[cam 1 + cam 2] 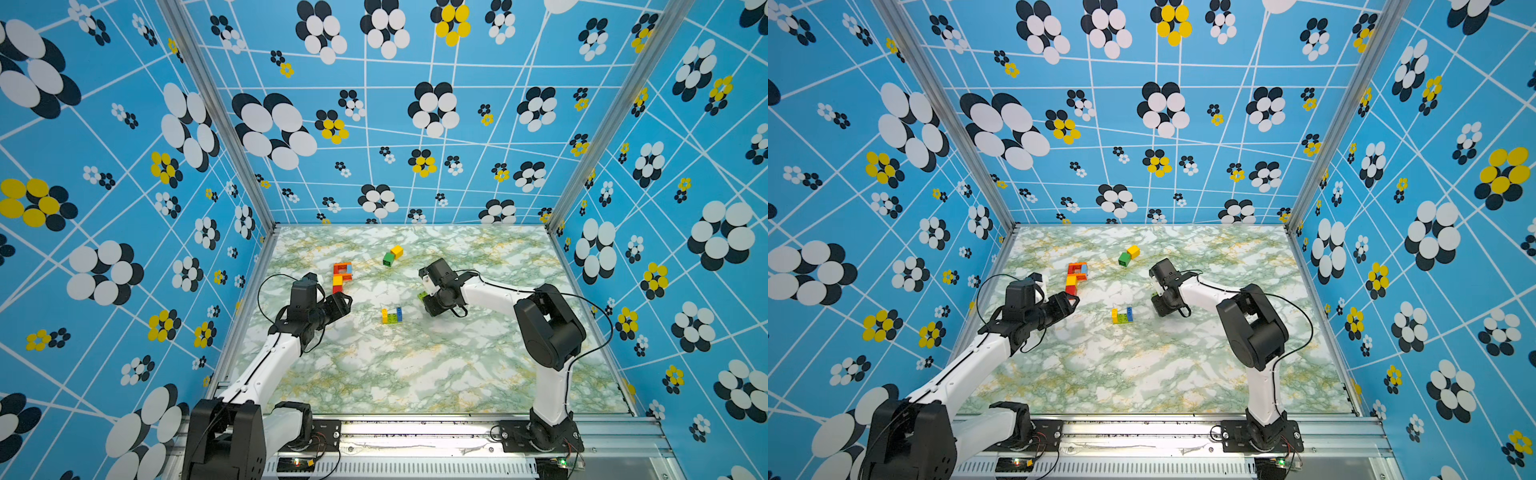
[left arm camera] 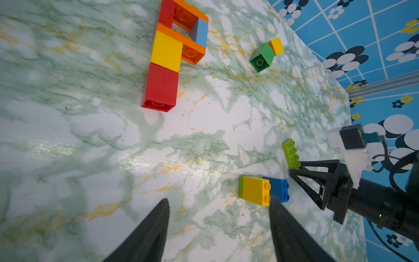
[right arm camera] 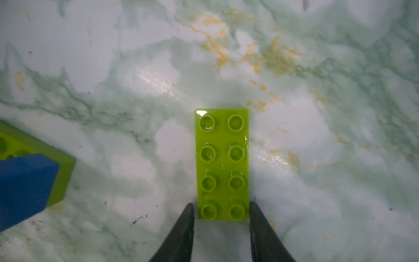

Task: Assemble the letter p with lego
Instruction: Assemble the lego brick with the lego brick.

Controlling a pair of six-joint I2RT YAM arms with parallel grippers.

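Flanking one lime brick [image 3: 222,164], the right tool [image 3: 221,211] stands parted; left tool [image 2: 218,204] spread.

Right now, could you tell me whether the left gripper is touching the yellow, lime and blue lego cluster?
Apart. Both top views show bare table between the left gripper and the lego cluster.

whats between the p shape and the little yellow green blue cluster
Only bare marble table. In both top views nothing lies between the P-shaped build and the yellow-green-blue cluster; the left wrist view agrees.
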